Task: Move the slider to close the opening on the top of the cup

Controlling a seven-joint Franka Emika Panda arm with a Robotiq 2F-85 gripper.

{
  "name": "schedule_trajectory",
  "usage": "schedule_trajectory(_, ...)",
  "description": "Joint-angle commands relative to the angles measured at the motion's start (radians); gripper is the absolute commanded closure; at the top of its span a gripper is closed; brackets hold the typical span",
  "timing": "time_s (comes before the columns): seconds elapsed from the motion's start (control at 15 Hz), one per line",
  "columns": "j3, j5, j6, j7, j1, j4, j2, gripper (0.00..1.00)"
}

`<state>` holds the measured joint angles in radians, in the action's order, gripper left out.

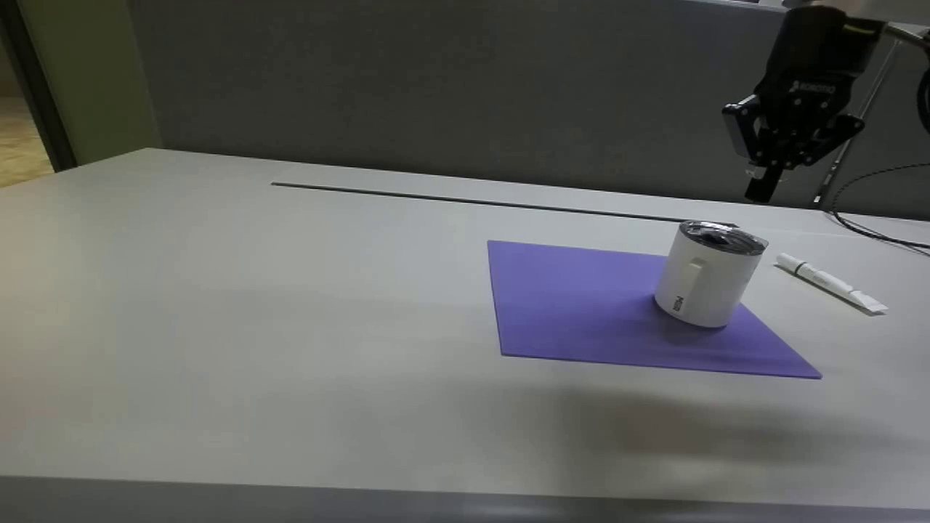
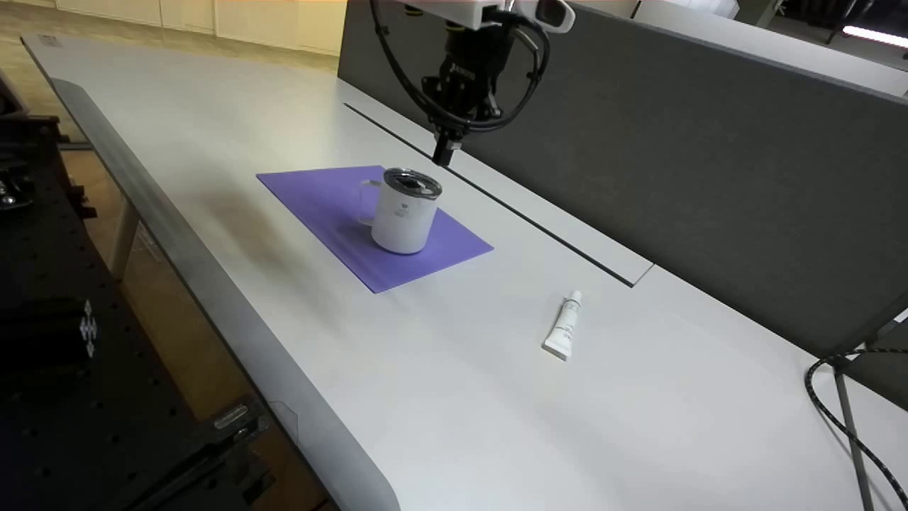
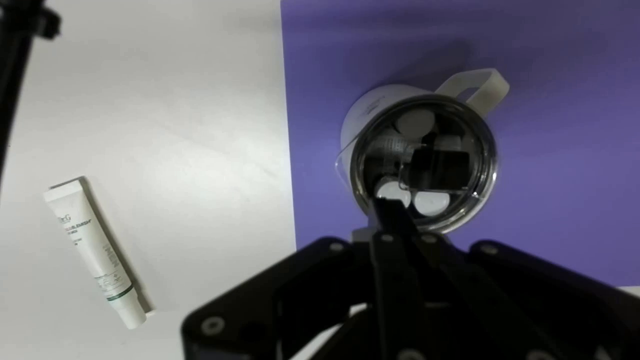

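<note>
The cup (image 1: 706,280) is white, short and upright, with a side handle. It stands on a purple mat in both exterior views (image 2: 404,221). Its lid (image 3: 382,150) is dark and see-through with a shiny rim. The slider (image 3: 439,169) appears as a dark rectangular piece on the lid, right of the lid's centre in the wrist view; pale round spots show around it. My gripper (image 1: 761,190) is shut and empty, above and to one side of the cup, apart from it. In the wrist view its fingertips (image 3: 392,210) overlap the lid's near edge.
The purple mat (image 1: 567,305) lies under the cup. A white tube (image 2: 564,326) lies on the white table, off the mat. A grey partition (image 1: 436,94) stands along the table's back. A black cable (image 2: 823,397) lies by the partition.
</note>
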<state>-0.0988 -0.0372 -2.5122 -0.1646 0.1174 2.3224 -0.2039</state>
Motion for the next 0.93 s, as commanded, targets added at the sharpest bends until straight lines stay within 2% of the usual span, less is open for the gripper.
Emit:
schedule_trajectory(0.0, 0.005, 0.008, 0.006, 0.003, 0.005, 0.0, -0.003, 0.99)
schedule_trajectory(0.53, 0.005, 0.017, 0.015, 0.002, 0.004, 0.0, -0.009, 1.0)
schedule_trajectory(0.87, 0.017, 0.007, -0.023, 0.014, -0.001, -0.004, -0.054, 1.0)
